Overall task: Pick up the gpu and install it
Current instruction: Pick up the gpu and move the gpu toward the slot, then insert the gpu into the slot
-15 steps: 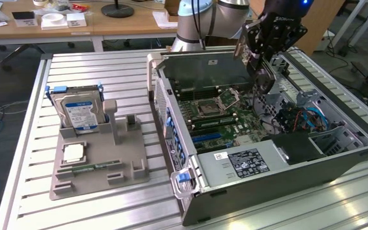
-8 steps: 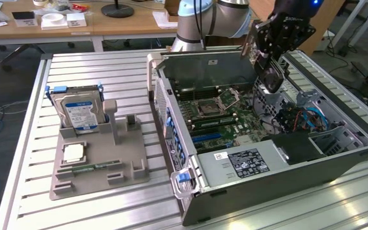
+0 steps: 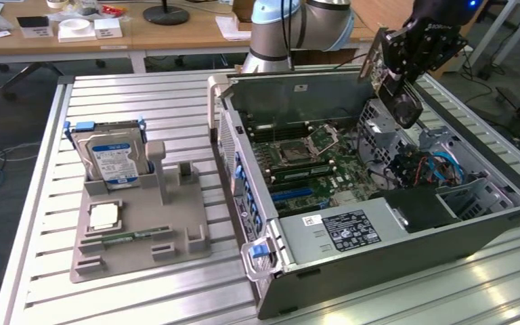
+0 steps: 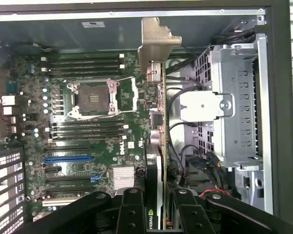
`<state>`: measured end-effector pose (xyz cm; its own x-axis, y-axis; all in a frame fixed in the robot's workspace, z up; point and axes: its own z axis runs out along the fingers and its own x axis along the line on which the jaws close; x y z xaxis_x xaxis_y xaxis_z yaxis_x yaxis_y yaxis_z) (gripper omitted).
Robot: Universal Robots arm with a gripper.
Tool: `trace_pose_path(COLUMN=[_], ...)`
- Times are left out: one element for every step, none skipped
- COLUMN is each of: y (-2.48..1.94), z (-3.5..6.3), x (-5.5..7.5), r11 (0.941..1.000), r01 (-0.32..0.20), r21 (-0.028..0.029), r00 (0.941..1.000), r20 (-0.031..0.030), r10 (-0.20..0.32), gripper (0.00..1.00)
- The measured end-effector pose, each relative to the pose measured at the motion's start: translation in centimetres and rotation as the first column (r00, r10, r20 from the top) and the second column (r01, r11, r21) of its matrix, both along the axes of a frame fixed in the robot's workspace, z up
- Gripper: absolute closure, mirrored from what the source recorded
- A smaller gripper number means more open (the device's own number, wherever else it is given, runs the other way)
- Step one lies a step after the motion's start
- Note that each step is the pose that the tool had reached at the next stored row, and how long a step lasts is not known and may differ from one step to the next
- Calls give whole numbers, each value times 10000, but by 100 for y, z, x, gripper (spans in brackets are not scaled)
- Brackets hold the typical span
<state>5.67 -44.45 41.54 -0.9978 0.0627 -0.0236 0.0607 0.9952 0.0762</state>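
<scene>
The gpu (image 3: 388,64) hangs above the back right of the open computer case (image 3: 269,257), with its round fan (image 3: 405,107) at the low end. My gripper (image 3: 403,68) is shut on it. In the wrist view the gpu (image 4: 157,146) appears edge-on, its silver bracket (image 4: 156,41) at the far end and my gripper (image 4: 156,214) clamped on the near end between two black fingers (image 4: 131,209). The card floats over the motherboard (image 4: 88,126), between the CPU socket (image 4: 95,97) and the drive cage (image 4: 239,107). A blue expansion slot (image 4: 68,158) lies apart from the card.
A grey fixture (image 3: 138,230) on the slatted table holds a hard drive with a blue label (image 3: 111,159), a small chip (image 3: 105,215) and a green memory stick (image 3: 138,235). Cables (image 3: 422,166) and grey metal parts (image 3: 359,227) crowd the case's right side.
</scene>
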Motion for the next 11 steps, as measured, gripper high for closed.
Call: trace_pose_path(y=[0, 0, 0, 0, 0, 0, 0, 0, 0, 0, 0], z=[0, 0, 0, 0, 0, 0, 0, 0, 0, 0, 0], x=[2, 3, 6, 45, 44, 44, 44, 45, 45, 45, 45], r11=[10000, 10000, 10000, 10000, 10000, 10000, 10000, 10000, 10000, 10000, 10000], r01=[2, 1, 1, 1, 2, 2, 2, 1, 1, 1, 1], r21=[0, -1, 0, 0, 0, -1, 0, 1, 0, 0, 0], r00=[10000, 10000, 10000, 10000, 10000, 10000, 10000, 10000, 10000, 10000, 10000], r20=[0, 0, 0, 0, 1, 0, 1, 0, 0, 0, 0], r10=[-2, -1, -1, -1, -2, -2, -2, -1, -1, -1, -1], gripper=[73, 73, 73, 73, 73, 73, 73, 73, 73, 73, 73])
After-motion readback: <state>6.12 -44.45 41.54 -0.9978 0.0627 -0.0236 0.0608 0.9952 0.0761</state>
